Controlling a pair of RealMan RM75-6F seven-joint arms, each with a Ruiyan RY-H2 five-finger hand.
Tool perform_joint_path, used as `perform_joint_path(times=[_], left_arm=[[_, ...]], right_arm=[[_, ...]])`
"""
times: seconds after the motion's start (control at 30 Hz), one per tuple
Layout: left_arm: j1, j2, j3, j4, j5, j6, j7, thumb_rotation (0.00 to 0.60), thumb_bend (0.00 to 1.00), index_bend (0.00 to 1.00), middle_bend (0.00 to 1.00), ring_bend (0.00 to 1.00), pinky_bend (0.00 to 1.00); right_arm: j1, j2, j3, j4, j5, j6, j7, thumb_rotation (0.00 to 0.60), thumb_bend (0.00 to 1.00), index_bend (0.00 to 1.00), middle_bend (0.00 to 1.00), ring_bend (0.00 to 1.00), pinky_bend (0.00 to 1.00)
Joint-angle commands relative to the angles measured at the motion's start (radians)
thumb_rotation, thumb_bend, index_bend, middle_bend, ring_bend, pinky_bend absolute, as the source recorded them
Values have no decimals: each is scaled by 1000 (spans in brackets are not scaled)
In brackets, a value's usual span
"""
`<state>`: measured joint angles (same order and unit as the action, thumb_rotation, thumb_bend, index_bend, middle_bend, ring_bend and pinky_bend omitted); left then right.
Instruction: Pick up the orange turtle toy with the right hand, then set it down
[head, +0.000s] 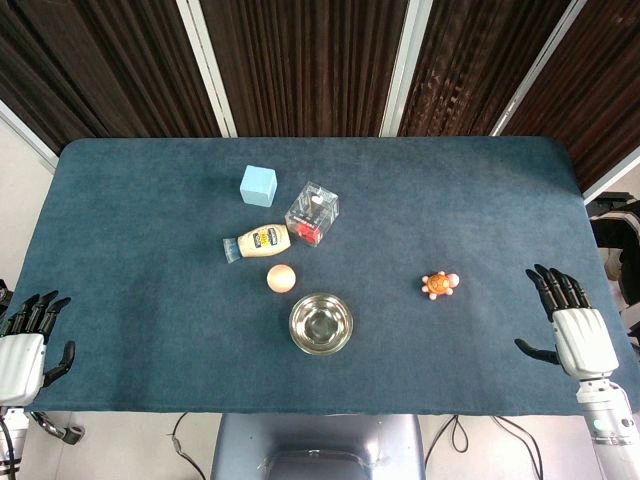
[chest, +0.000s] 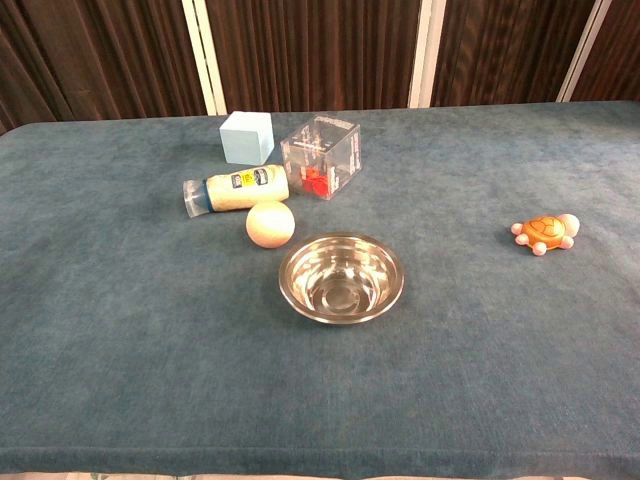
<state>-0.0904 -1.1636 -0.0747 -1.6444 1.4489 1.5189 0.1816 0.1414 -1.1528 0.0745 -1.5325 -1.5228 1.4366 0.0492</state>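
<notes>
bottle (chest: 236, 190) label — print too small to read | no other text

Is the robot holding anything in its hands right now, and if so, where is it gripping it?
Nothing is held. Both the left hand and right hand rest open, fingers apart. The orange turtle toy lies untouched on the table.

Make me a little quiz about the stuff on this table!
1. True or false: the right hand holds the orange turtle toy.
2. Which thing lies nearest the steel bowl? A) light blue cube B) peach ball C) the turtle
3. Fill in: the yellow bottle lies on its ____.

Key: 1. False; it is open at the table edge, apart from the turtle. 2. B. 3. side.
</notes>
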Motion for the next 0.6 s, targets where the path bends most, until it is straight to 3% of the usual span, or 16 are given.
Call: perform_joint_path(times=[0.03,0.27,0.3,0.4,0.47,0.6], left_arm=[[4,-7,-4,4,-7,10,18,600,441,184,106,74,234],[7,-10,-3,5,-8,11,11,600,443,185,107,74,234],[4,-12,-5,10,-6,9,1,600,443,186,107,74,234],[-2,-17,-5,27,-4,0,-9,600,442,187,107,74,235],[-1,-18,-2,33,0,-1,-10,600,441,187,107,75,236],[1,-23,-1,45,2,0,-38,600,441,195,110,76,247]], right_arm=[[3,-3,-3,5,-4,-3,3,600,118,174,141,79,199],[10,-3,-6,11,-4,-17,6,600,118,179,141,111,203],[14,-7,-1,17,0,-21,6,600,118,181,141,138,205],[15,-23,7,29,2,-7,4,600,117,196,141,358,226],[15,-46,12,52,-12,16,3,600,118,214,144,563,382],[34,-101,19,130,-53,46,14,600,118,343,223,805,716]])
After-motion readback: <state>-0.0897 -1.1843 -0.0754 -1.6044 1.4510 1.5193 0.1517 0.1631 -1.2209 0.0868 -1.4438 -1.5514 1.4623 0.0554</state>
